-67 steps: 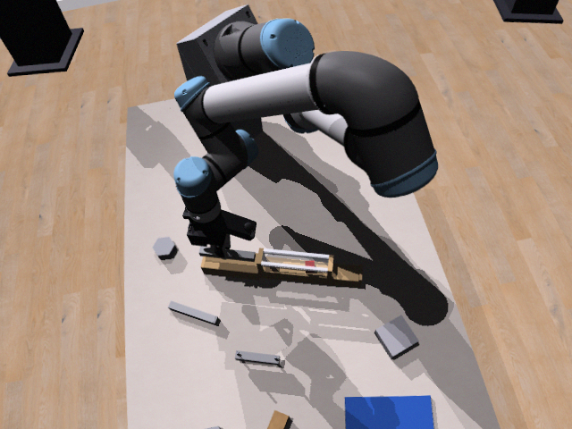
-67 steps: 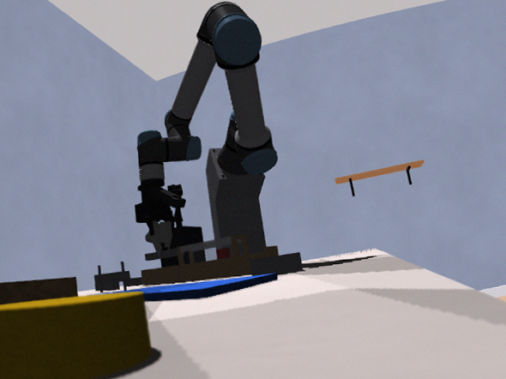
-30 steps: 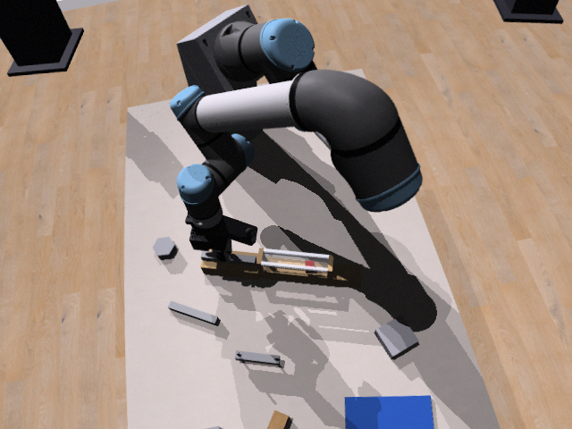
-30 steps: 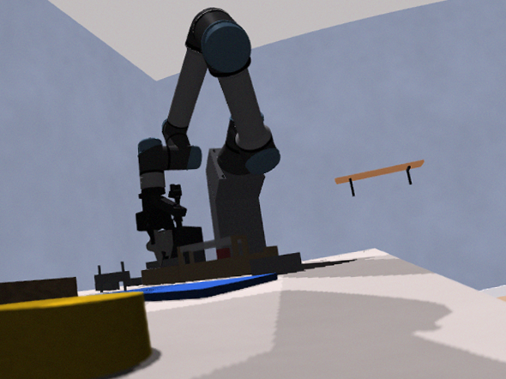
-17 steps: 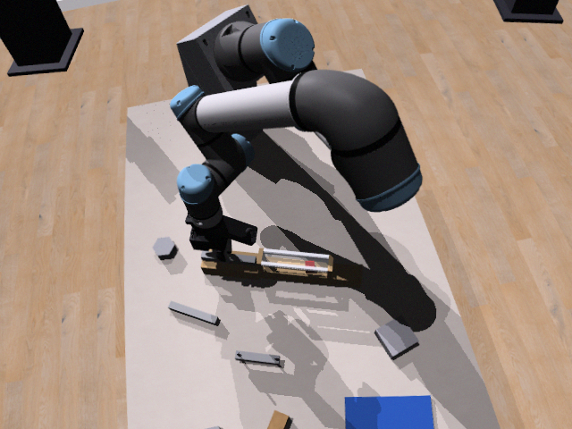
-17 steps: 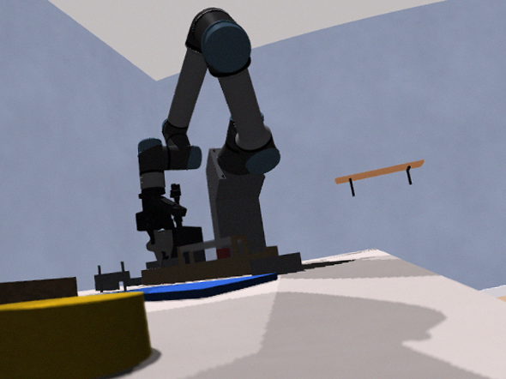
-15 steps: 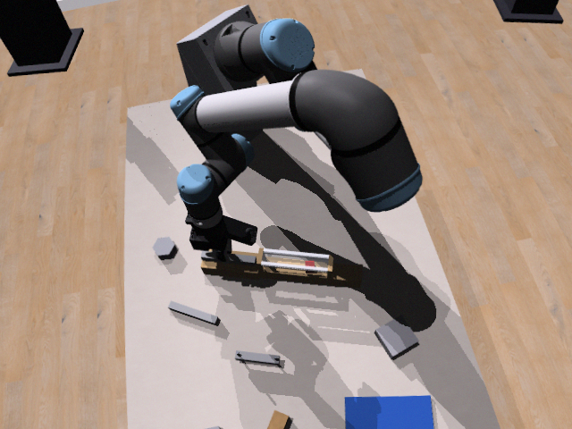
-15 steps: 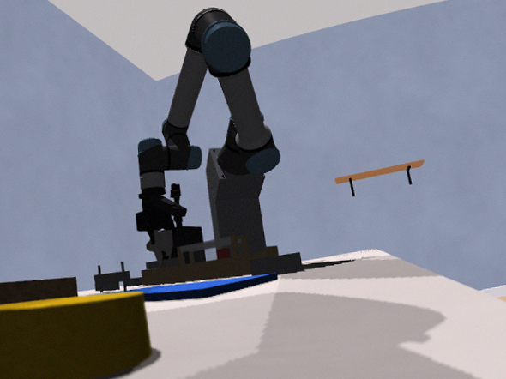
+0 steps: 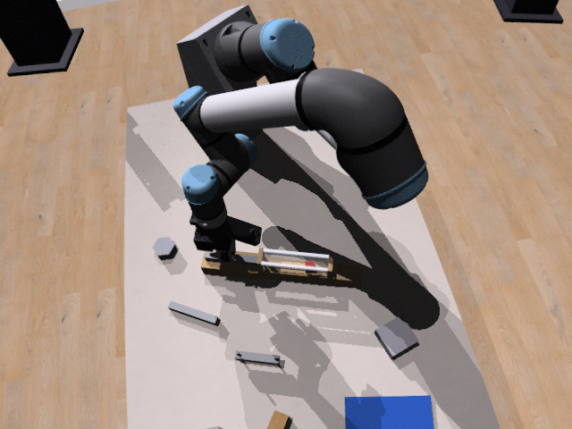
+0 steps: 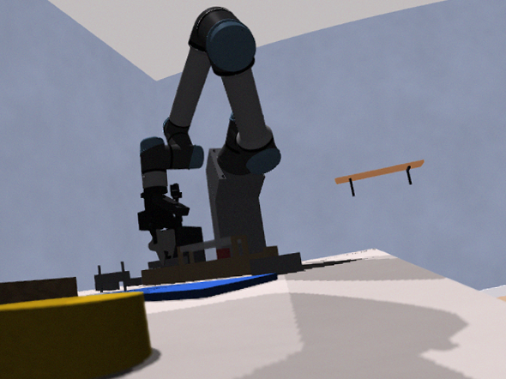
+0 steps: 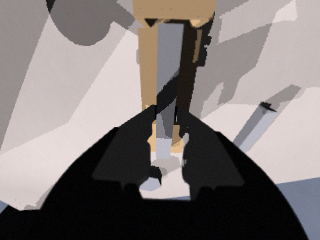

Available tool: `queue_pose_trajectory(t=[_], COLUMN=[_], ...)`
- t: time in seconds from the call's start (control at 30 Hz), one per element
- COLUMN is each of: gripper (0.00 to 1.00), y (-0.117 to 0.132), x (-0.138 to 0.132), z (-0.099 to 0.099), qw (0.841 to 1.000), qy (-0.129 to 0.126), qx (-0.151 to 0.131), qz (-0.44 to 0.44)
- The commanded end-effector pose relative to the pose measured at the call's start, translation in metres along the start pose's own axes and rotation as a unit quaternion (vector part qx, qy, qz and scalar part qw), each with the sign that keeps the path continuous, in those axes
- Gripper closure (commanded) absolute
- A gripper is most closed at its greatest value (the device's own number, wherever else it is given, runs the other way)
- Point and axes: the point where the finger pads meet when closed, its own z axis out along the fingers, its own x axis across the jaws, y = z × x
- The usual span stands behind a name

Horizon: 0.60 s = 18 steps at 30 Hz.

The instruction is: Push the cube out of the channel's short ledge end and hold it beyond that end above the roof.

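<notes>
The wooden channel [image 9: 295,265] lies on the mat with pale rails over its covered part. The small red cube [image 9: 309,264] sits inside it, toward the right end; in the exterior view the cube [image 10: 222,252] shows through the frame. My gripper [image 9: 221,255] stands low over the channel's open left end, outside the covered part. In the wrist view my gripper [image 11: 165,106] is shut on a long grey stick [image 11: 169,85] that lies along the channel floor [image 11: 150,65] and points into the covered part. The stick's far tip is hidden in shadow.
A grey hexagon [image 9: 164,247] lies left of the gripper. A grey bar [image 9: 194,313], a grey bracket [image 9: 259,357] and a grey slab [image 9: 396,337] lie in front of the channel. A blue pad [image 9: 389,411], a wooden block [image 9: 279,420] and a yellow cylinder [image 10: 67,338] are nearer the front.
</notes>
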Motion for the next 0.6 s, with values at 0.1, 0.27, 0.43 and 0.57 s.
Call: queue_pose_trajectory(t=[0.1, 0.27, 0.43, 0.57], gripper=[1.0, 1.0, 1.0, 1.0], y=[-0.018, -0.033, -0.046, -0.05], x=[0.0, 0.0, 0.001, 0.001], z=[0.0, 0.0, 0.0, 0.0], qw=[1.0, 1.0, 1.0, 1.0], qy=[0.0, 0.0, 0.0, 0.0], qx=[0.0, 0.0, 0.0, 0.0], qz=[0.0, 0.0, 0.0, 0.0])
